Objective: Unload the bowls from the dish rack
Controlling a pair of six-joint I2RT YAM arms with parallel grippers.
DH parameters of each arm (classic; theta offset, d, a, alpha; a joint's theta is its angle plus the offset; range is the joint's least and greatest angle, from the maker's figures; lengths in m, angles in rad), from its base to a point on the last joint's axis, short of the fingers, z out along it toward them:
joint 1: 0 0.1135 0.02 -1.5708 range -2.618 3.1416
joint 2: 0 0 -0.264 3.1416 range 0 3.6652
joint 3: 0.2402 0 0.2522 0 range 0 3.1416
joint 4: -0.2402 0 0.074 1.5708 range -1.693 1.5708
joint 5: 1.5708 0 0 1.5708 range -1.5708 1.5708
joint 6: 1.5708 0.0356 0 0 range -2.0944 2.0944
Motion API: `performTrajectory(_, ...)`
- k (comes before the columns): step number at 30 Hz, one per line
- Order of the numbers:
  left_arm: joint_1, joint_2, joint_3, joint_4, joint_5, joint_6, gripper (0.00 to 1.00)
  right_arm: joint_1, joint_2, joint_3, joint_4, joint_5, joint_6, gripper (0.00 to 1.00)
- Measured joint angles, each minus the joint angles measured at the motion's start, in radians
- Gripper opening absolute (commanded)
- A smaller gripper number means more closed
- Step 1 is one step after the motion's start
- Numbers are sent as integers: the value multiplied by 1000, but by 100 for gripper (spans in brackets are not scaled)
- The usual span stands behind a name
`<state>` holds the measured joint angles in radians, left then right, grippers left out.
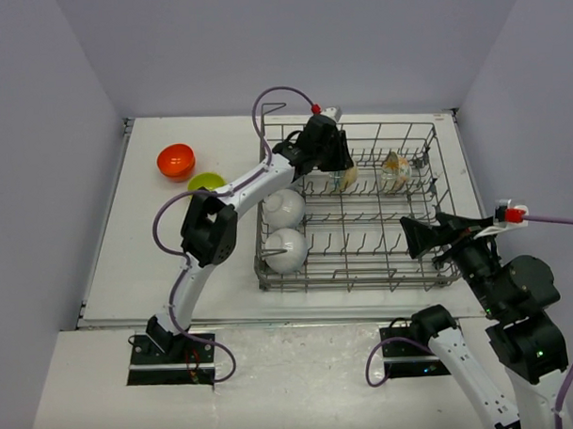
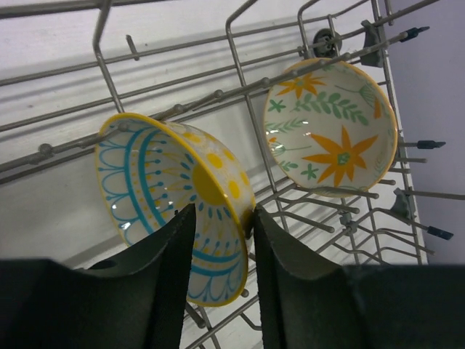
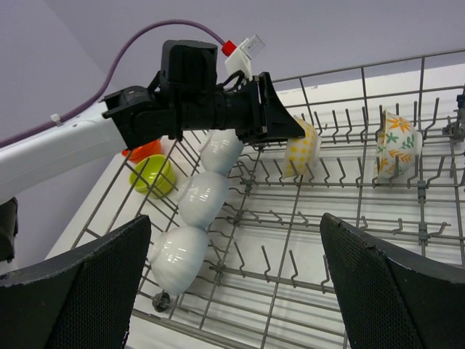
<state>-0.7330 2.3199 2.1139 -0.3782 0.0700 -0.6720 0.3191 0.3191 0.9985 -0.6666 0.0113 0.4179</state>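
Left gripper (image 2: 221,211): fingers straddle the rim of the blue-and-yellow bowl (image 2: 167,182); whether they are pinching it cannot be told.
Right gripper (image 3: 234,222): spread wide, holding nothing.
Bowl attitude: on edge in the dish rack (image 1: 355,285), tilted.
Neighbour: flower bowl (image 2: 330,134), right of the fingers.
White bowls (image 3: 200,196): three in the right wrist view, two overhead.
Hidden: overhead, the left gripper partly covers its bowl.

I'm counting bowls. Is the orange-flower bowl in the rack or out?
In. The orange-flower bowl stands on edge between the dish rack's tines.
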Motion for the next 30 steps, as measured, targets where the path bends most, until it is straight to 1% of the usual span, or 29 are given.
performTrajectory(2,2,10,-9,20,25,-14,29,0,0,0,0,-6,0,99)
performTrajectory(3,2,10,-14,33,35,-18,23,0,0,0,0,-7,0,99)
performTrajectory(8,2,12,-43,86,93,-29,17,0,0,0,0,-11,0,99)
performTrajectory(11,3,22,-54,115,126,-50,0,0,0,0,0,-16,0,99)
performTrajectory(15,6,24,-74,147,156,-67,0,0,0,0,0,-26,-1,99)
performTrajectory(18,15,3,-124,201,184,-72,0,0,0,0,0,-28,-2,99)
performTrajectory(30,60,-116,-377,512,323,-161,0,0,0,0,1,-29,-3,99)
